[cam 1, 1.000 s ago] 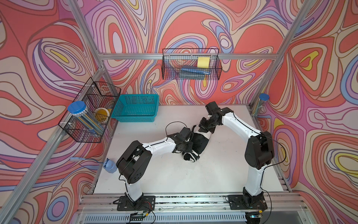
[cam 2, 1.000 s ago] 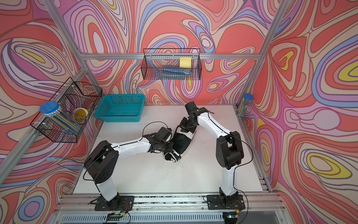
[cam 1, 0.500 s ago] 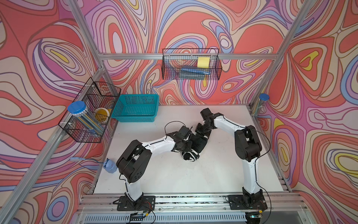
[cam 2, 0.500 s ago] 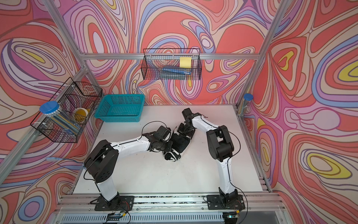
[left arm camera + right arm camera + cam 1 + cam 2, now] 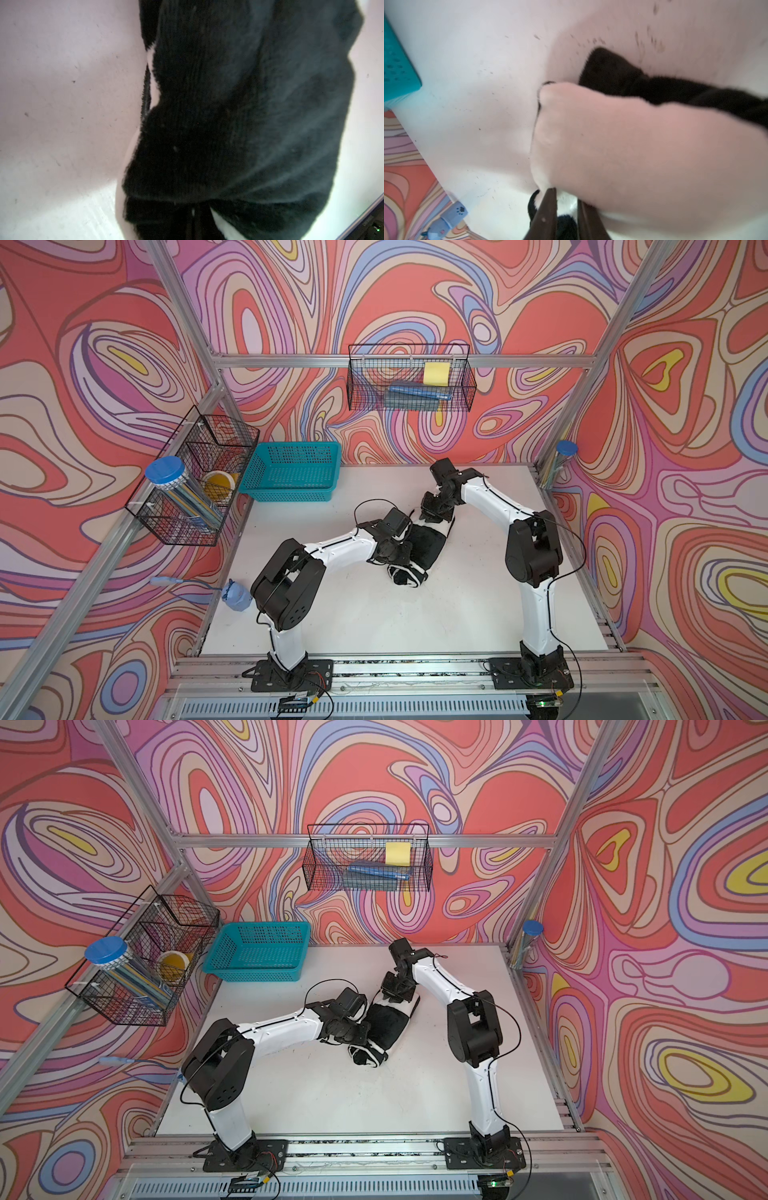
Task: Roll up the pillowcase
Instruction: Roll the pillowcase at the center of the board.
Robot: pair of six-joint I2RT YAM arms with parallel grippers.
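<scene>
Although fingertips are hidden in both top views, one rolled pillowcase [image 5: 424, 547] is seen on the table [image 5: 374, 614] between left gripper [image 5: 400, 555], pressed together, and right gripper [image 5: 434, 516]; the left wrist view is filled by black plush; in the right wrist view cloth is flanked by two fingers [image 5: 548, 207], and whether it is pinched cannot be told.

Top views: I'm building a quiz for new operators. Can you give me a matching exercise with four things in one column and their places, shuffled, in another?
Things:
1 pillowcase
2 teal basket
3 yellow pad
4 blue-lidded jar

Places:
A in the back wire basket
B at a far corner of the table
C in the side wire basket
D mid-table

Pairs: 1-D, 2-B, 3-A, 4-C
</scene>
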